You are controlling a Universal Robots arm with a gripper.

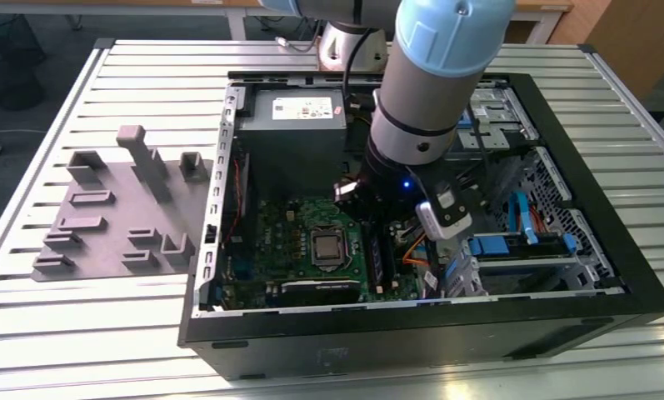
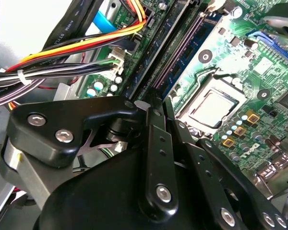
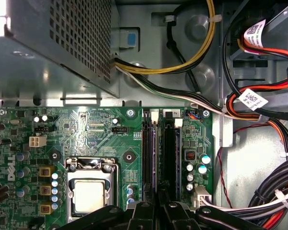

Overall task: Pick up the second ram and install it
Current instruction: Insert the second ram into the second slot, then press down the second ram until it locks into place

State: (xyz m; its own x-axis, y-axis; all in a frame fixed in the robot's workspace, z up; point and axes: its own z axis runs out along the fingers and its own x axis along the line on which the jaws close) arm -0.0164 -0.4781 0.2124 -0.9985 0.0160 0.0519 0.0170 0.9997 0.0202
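Item: my hand (image 3: 156, 210), black two-finger metal hand, fingers drawn narrow, almost together; I cannot tell whether anything is pinched between them.

Location: inside the open black computer case (image 1: 421, 337) on the slatted metal desk (image 1: 87, 333), low over the green motherboard (image 3: 86, 129), just beside the square silver processor socket (image 3: 89, 196).

Item: the second ram (image 3: 152, 148), long thin blue-green circuit strip, seen edge-on. It appears to stand in the long black memory slot (image 3: 171, 148) row, running away from directly under my fingertips.

Step, as I judge it: seating, not fetching. The next move calls for straight, even downward pressure, with the strip kept square to its slot.
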